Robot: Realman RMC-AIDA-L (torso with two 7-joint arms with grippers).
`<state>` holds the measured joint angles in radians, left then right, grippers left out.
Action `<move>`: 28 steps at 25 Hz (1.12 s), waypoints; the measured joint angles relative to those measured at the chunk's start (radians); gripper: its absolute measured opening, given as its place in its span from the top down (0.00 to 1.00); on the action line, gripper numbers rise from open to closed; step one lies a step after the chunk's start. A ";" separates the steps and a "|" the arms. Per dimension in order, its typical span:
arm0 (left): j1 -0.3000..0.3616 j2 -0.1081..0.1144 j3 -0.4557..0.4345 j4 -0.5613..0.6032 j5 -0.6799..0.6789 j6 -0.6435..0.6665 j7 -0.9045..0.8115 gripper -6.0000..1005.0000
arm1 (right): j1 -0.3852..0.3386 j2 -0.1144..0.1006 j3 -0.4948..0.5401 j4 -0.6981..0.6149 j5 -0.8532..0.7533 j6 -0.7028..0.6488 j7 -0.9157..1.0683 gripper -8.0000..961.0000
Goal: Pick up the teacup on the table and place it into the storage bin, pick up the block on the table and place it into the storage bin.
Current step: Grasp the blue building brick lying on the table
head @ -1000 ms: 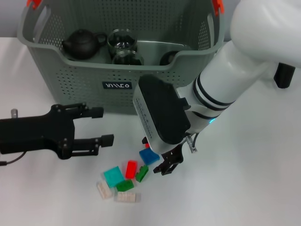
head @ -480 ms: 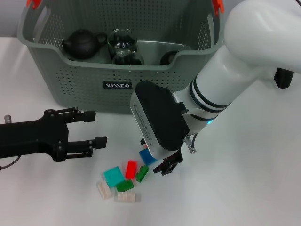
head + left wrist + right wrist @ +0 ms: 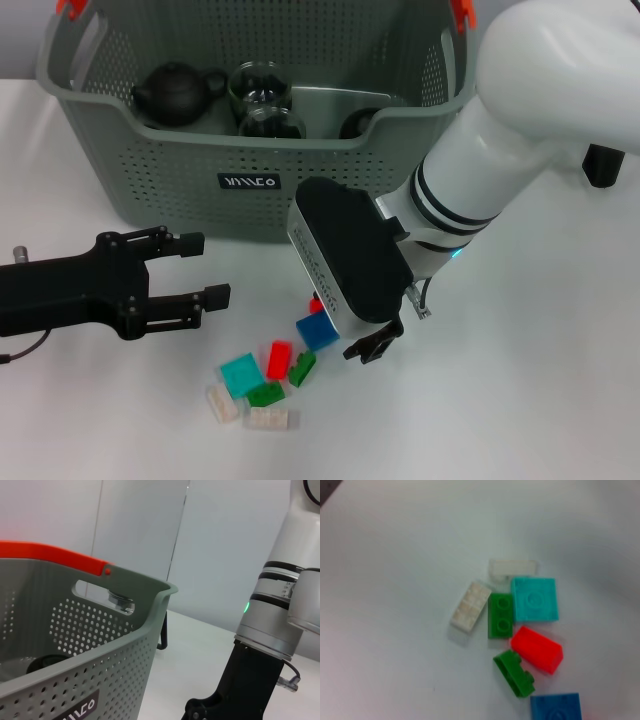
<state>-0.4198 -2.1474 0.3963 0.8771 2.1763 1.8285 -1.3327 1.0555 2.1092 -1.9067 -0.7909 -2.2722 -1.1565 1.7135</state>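
right wrist view shows most blocks (image 3: 535, 648) unobstructed.

We see the left gripper (image 3: 205, 268) low at our left, black, arm lying level, its two fingers spread apart and pointing right. The right arm (image 3: 480, 170) angles down from upper right; the right gripper (image 3: 372, 348) hangs beneath its wrist housing, fingers mostly hidden.

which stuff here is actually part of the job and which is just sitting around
Part of the job:
storage bin
blocks on the table, e.g. blue block, red block, teal block
right gripper, over the blocks

Just there:
dark teapot and glass jars, already in the bin
left gripper, off to the side
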 joint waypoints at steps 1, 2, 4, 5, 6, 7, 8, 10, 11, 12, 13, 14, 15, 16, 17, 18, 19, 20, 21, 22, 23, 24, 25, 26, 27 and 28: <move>0.000 0.000 0.000 0.000 0.000 0.000 0.000 0.22 | 0.000 0.000 0.000 0.000 -0.004 0.000 0.000 0.16; 0.000 0.000 0.000 0.000 -0.001 0.000 0.000 0.22 | 0.001 0.000 0.000 -0.001 -0.006 -0.002 0.000 0.16; -0.002 0.000 -0.001 0.000 -0.001 0.003 -0.001 0.22 | 0.004 0.000 0.000 -0.007 -0.013 -0.004 0.001 0.16; -0.003 0.000 -0.001 0.000 -0.001 0.005 -0.002 0.22 | 0.006 0.000 0.000 -0.012 -0.017 -0.008 0.005 0.16; -0.005 0.000 -0.001 0.000 -0.001 0.007 -0.002 0.22 | 0.008 0.000 0.000 -0.017 -0.018 -0.010 0.007 0.16; -0.006 0.000 -0.001 0.000 -0.001 0.008 -0.002 0.22 | 0.010 0.000 0.001 -0.021 -0.019 -0.014 0.009 0.16; -0.007 0.000 -0.001 0.000 -0.001 0.008 -0.003 0.22 | 0.012 0.001 0.001 -0.024 -0.020 -0.015 0.009 0.16; -0.008 0.001 -0.001 0.001 -0.001 0.009 -0.003 0.22 | 0.017 0.002 0.001 -0.025 -0.020 -0.014 0.009 0.16; -0.008 0.001 0.000 0.002 -0.003 0.010 -0.004 0.22 | 0.020 0.004 0.000 -0.025 -0.019 -0.012 0.009 0.16; -0.008 0.001 0.000 0.002 -0.005 0.010 -0.004 0.22 | 0.022 0.005 0.000 -0.024 -0.017 -0.009 0.007 0.16; -0.008 0.001 0.000 0.002 -0.007 0.011 -0.004 0.22 | 0.024 0.006 -0.001 -0.022 -0.013 -0.005 0.004 0.16; -0.008 0.001 0.001 0.003 -0.009 0.013 -0.003 0.22 | 0.025 0.008 -0.004 -0.019 -0.009 0.000 0.002 0.16; -0.008 0.001 0.001 0.003 -0.010 0.015 -0.002 0.22 | 0.026 0.008 -0.011 -0.018 -0.003 0.007 0.000 0.16; -0.008 0.002 0.001 0.003 -0.010 0.017 -0.002 0.22 | 0.026 0.009 -0.023 -0.017 0.005 0.016 -0.001 0.16; -0.008 0.003 0.001 0.003 -0.010 0.019 -0.001 0.22 | 0.025 0.010 -0.037 -0.017 0.014 0.027 -0.001 0.16; -0.008 0.003 0.001 0.004 -0.010 0.019 -0.001 0.22 | 0.024 0.010 -0.055 -0.017 0.024 0.038 -0.001 0.16; -0.008 0.003 0.001 0.004 -0.010 0.019 -0.001 0.22 | 0.022 0.010 -0.068 -0.017 0.031 0.047 -0.001 0.17; -0.008 0.004 0.001 0.004 -0.010 0.019 -0.001 0.22 | 0.020 0.011 -0.081 -0.016 0.036 0.057 -0.001 0.17; -0.008 0.004 0.001 0.005 -0.010 0.019 -0.001 0.22 | 0.018 0.011 -0.096 -0.016 0.040 0.069 -0.002 0.17; -0.008 0.004 0.001 0.005 -0.010 0.020 -0.001 0.22 | 0.017 0.012 -0.109 -0.015 0.043 0.079 -0.002 0.17; -0.009 0.004 0.001 0.006 -0.010 0.020 0.000 0.22 | 0.016 0.012 -0.115 -0.015 0.045 0.086 -0.002 0.18; -0.009 0.004 0.001 0.006 -0.010 0.020 0.000 0.22 | 0.015 0.012 -0.119 -0.014 0.047 0.090 -0.002 0.18; -0.009 0.004 0.001 0.006 -0.010 0.021 -0.001 0.22 | 0.015 0.012 -0.121 -0.013 0.048 0.093 -0.002 0.18; -0.009 0.004 0.001 0.006 -0.010 0.021 -0.001 0.22 | 0.015 0.012 -0.121 -0.009 0.048 0.093 -0.002 0.18; -0.009 0.005 0.001 0.006 -0.010 0.021 -0.001 0.22 | 0.015 0.012 -0.121 -0.004 0.049 0.094 -0.004 0.19; -0.009 0.005 0.001 0.006 -0.010 0.021 -0.001 0.22 | 0.015 0.012 -0.121 0.001 0.049 0.096 -0.006 0.19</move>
<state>-0.4292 -2.1429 0.3973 0.8835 2.1659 1.8499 -1.3334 1.0706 2.1215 -2.0277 -0.7898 -2.2236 -1.0608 1.7070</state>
